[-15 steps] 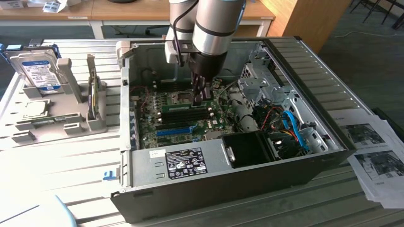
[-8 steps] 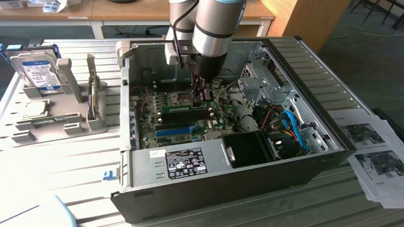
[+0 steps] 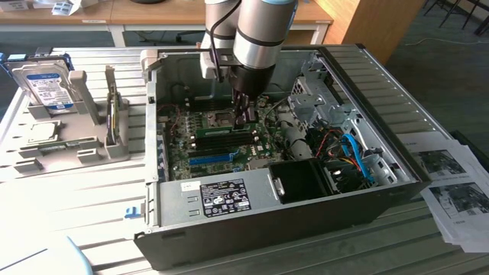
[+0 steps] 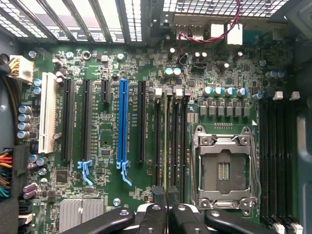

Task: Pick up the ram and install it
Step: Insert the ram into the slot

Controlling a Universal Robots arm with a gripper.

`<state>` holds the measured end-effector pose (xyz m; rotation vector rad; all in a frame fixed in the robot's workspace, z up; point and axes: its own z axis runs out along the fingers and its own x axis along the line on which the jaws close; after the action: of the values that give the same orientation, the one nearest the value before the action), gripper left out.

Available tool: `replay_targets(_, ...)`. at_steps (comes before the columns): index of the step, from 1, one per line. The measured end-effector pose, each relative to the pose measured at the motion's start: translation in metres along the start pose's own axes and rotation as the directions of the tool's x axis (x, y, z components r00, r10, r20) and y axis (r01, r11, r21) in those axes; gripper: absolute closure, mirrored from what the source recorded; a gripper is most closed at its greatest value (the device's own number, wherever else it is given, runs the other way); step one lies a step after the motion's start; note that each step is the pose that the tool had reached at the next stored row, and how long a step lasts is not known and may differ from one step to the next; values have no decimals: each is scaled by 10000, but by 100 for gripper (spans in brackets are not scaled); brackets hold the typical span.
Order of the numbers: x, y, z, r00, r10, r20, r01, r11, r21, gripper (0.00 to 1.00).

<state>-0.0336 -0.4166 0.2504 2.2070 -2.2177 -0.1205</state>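
Note:
My gripper reaches down into the open computer case, over the motherboard's memory slots. In the wrist view its fingertips stand close together, shut on the ram. From there the ram is edge-on, a thin green strip running along the black memory slots beside the CPU socket. In the exterior view the ram is a green stick lying level just under the fingers, right at the slots. Whether it is seated in a slot or just above I cannot tell.
A long blue slot and black expansion slots lie on one side of the ram. More memory slots lie past the socket. Outside the case at the exterior view's left, a grey holder carries a hard drive. Papers lie at its right.

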Motion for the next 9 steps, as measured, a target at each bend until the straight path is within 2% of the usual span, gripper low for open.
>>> replay_targets(9,3,-6,21,10000,-16,-2,16,10000,-1,89)
